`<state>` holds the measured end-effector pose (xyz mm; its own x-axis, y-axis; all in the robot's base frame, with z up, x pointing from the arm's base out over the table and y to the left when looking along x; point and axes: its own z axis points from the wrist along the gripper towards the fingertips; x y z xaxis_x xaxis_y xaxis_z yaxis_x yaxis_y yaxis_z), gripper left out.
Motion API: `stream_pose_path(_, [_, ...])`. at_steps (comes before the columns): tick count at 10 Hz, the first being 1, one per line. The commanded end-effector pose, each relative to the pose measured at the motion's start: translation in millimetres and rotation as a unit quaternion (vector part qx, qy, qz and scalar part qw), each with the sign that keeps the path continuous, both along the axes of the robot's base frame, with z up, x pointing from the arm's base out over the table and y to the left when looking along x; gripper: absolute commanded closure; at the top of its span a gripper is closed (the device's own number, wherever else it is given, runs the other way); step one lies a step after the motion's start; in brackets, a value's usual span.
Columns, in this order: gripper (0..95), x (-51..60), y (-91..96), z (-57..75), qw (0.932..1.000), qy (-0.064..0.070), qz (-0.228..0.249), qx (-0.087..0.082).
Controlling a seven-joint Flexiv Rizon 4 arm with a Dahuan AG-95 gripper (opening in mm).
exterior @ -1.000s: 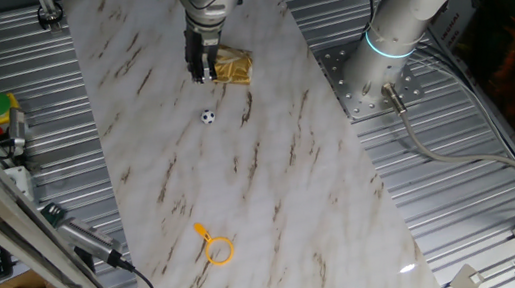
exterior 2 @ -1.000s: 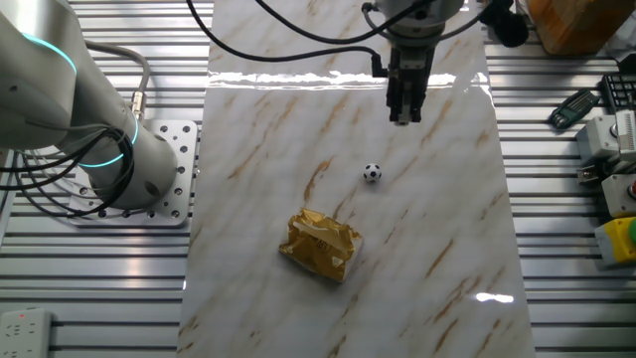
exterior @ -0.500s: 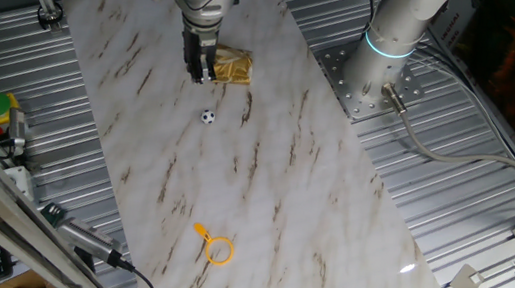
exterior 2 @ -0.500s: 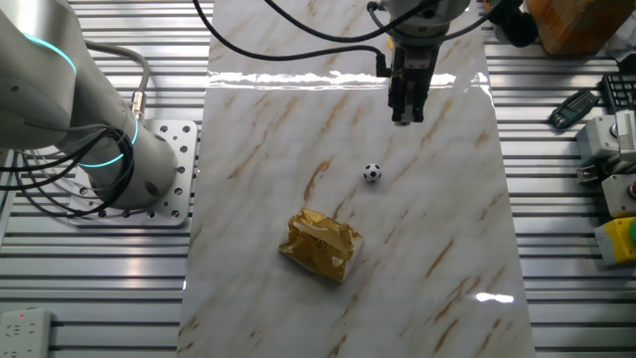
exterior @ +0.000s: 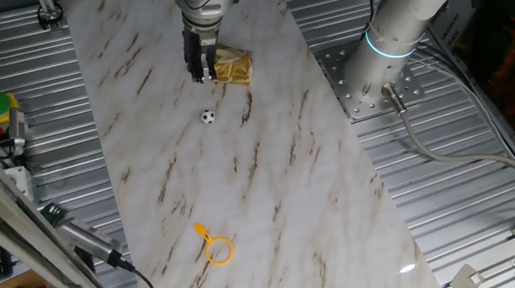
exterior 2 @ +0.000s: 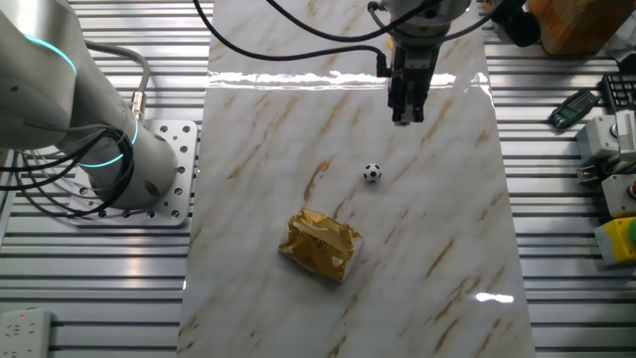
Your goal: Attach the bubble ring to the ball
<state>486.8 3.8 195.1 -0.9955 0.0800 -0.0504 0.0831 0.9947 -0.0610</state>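
Marble slab [exterior: 260, 195] runs diagonally across the ribbed metal table [exterior: 451, 202], and on it I count three loose items: one bubble ring, one ball, one crumpled gold foil wrapper. Going left to right in the view that shows the whole ring: the gripper [exterior: 201, 74] hangs pointing straight down above the slab, fingers drawn close together with only a thin sliver between them, carrying nothing. Directly at its 6 o'clock sits the ball [exterior: 207, 116], alone on the marble, clear of the fingertips. Just to the gripper's 3 o'clock lies the wrapper [exterior: 231, 66], partly tucked behind the fingers from this angle. Way down at 6 o'clock from the ball, near the slab's lower end, rests the bubble ring [exterior: 217, 247], flat, handle pointing toward 10 o'clock, well apart from everything else.

From the other side, the wrapper [exterior 2: 320, 245] comes first, then the ball [exterior 2: 372, 173] at its 1 o'clock, then the gripper [exterior 2: 401, 118] at the ball's 1 o'clock; the ring is mostly hidden behind the gripper. One arm, one gripper.
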Motion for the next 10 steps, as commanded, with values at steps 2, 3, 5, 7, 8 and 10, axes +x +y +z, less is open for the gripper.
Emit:
stream_pose_path(2, [95.0, 1.7, 2.0, -0.9, 0.9999, 0.009, -0.004, 0.008])
stream_pose_path(3, [95.0, 5.2, 8.6, -5.6, 0.9999, 0.004, -0.012, 0.007])
stream_pose_path(5, [95.0, 16.3, 29.8, -16.5, 0.9993, -0.008, -0.037, 0.008])
stream_pose_path(7, [95.0, 43.8, 71.8, -24.8, 0.9974, -0.014, -0.070, 0.010])
stream_pose_path(8, [95.0, 56.1, 90.1, -25.7, 0.9963, -0.014, -0.084, 0.015])
stream_pose_path(10, [95.0, 73.1, 107.4, -32.3, 0.9961, -0.014, -0.086, 0.015])
